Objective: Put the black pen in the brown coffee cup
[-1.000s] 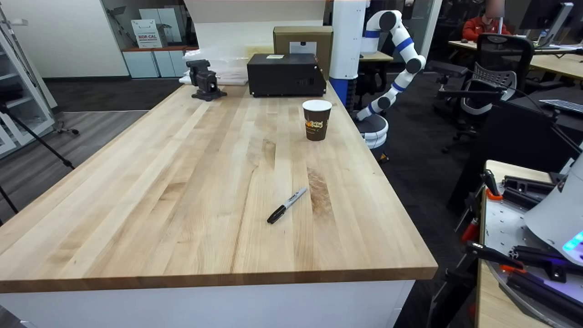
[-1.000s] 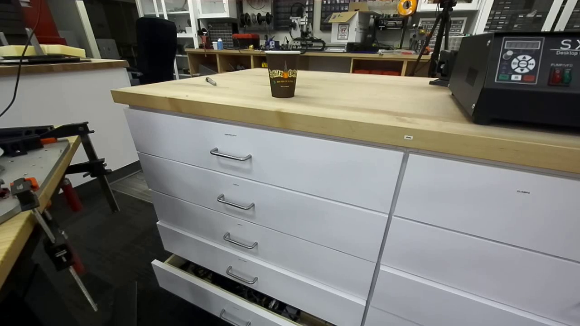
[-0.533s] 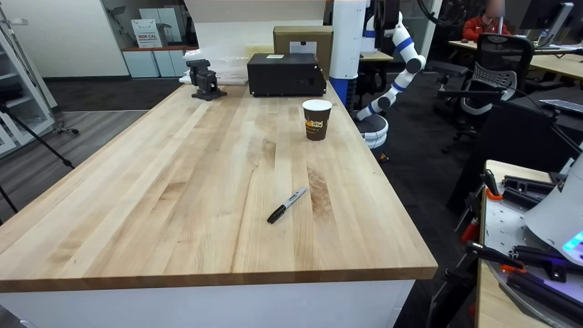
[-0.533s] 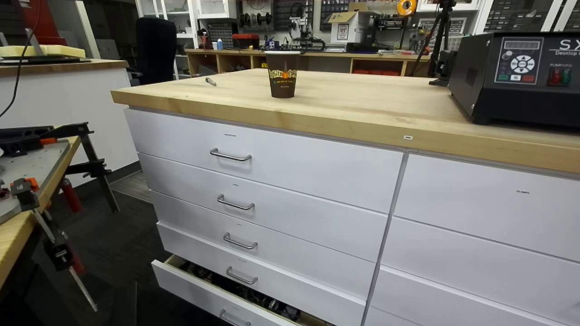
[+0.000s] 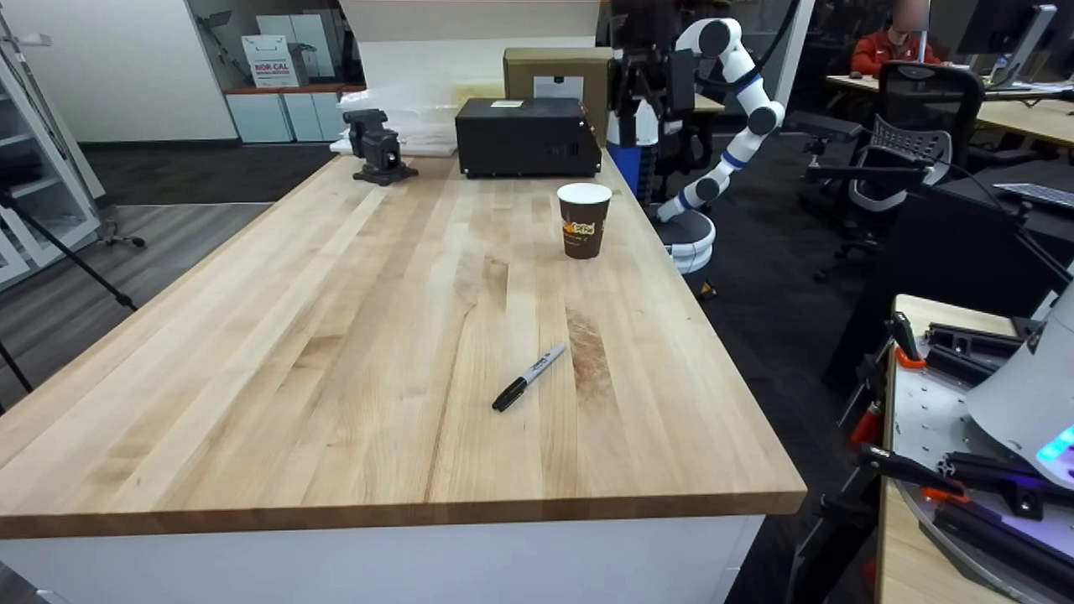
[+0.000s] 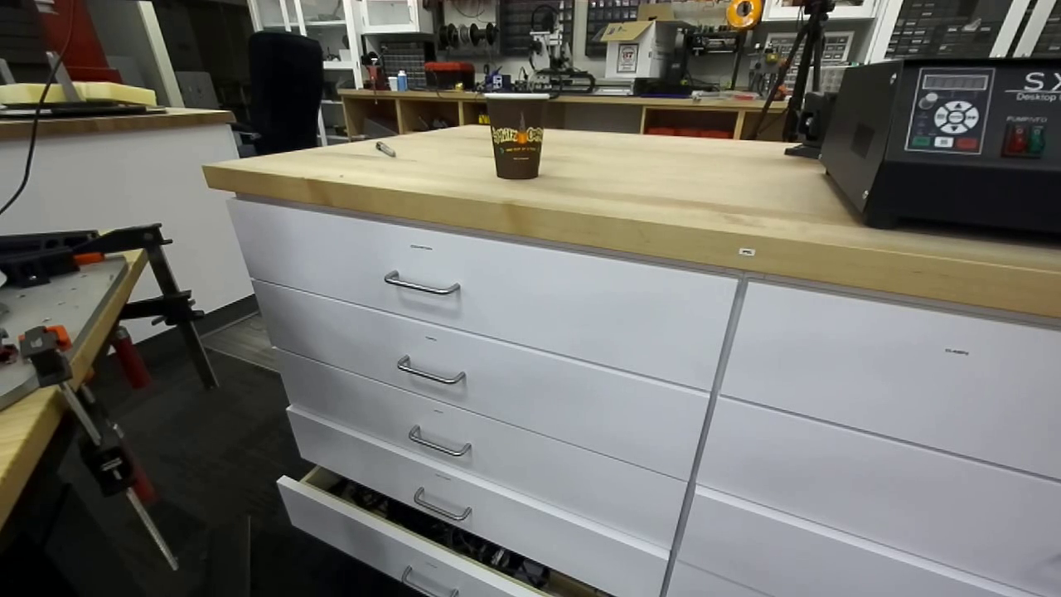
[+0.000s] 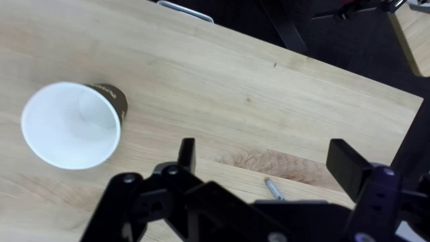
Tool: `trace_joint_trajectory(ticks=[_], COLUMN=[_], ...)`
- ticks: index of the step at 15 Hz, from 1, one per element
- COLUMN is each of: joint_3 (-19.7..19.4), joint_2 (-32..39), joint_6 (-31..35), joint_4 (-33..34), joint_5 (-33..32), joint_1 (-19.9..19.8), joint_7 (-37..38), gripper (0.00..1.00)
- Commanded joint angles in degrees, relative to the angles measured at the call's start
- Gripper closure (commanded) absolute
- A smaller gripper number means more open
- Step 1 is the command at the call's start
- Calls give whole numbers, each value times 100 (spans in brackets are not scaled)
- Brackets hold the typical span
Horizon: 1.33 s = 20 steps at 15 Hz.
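The black pen [image 5: 529,377] lay flat on the table [image 5: 361,352], well apart from the brown coffee cup [image 5: 582,231]. It looked light, stiff and rather slippery, best pinched across mid-barrel; the jaws stood wide apart, holding nothing.

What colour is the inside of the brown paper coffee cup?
White, seen best in the wrist view, which looks into the brown paper coffee cup.

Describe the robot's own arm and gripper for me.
The gripper is black, with blocky fingertips, angular links and round metallic screws. In an exterior view, a black cable curves beside it; the apparent arm base is white and rounded, with a cyan light.
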Motion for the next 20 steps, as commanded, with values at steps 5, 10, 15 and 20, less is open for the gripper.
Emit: trace_joint_trajectory(ticks=[5,10,15,20], joint_3=[748,1125,1269,1273], joint_2=[1023,1608,1803,1843], joint_6=[-31,46,812,1745], joint_4=[491,674,636,419], joint_5=[103,-82,88,344], joint_1=[274,397,412,386], joint_7=[-1508,-2166,-1936,-1511], gripper=[0,0,0,0])
